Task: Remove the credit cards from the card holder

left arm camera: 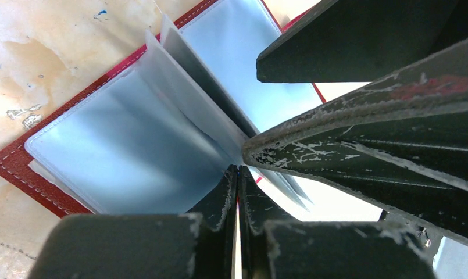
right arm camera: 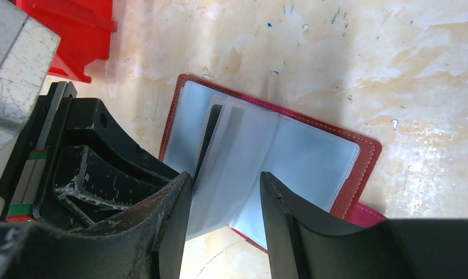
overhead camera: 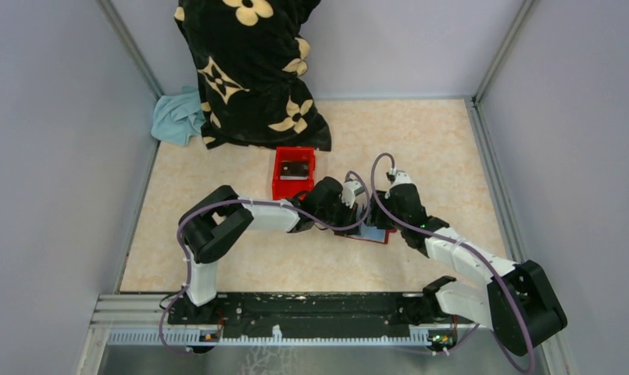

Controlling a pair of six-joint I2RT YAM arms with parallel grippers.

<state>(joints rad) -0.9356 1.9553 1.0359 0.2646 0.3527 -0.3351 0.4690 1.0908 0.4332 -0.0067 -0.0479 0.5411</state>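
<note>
The dark red card holder lies open on the table, under both grippers. Pale blue-grey plastic sleeves fan up from its spine like pages. My left gripper is shut, its tips pressed onto the leaves near the spine; nothing shows between its jaws. My right gripper is open, one finger on each side of an upstanding sleeve over the card holder. Its dark fingers fill the right of the left wrist view. In the top view the left gripper and right gripper meet over the holder.
A bright red open box with a dark item inside stands just behind the grippers; its corner shows in the right wrist view. A black flowered bag and a teal cloth lie at the back left. Walls enclose the table.
</note>
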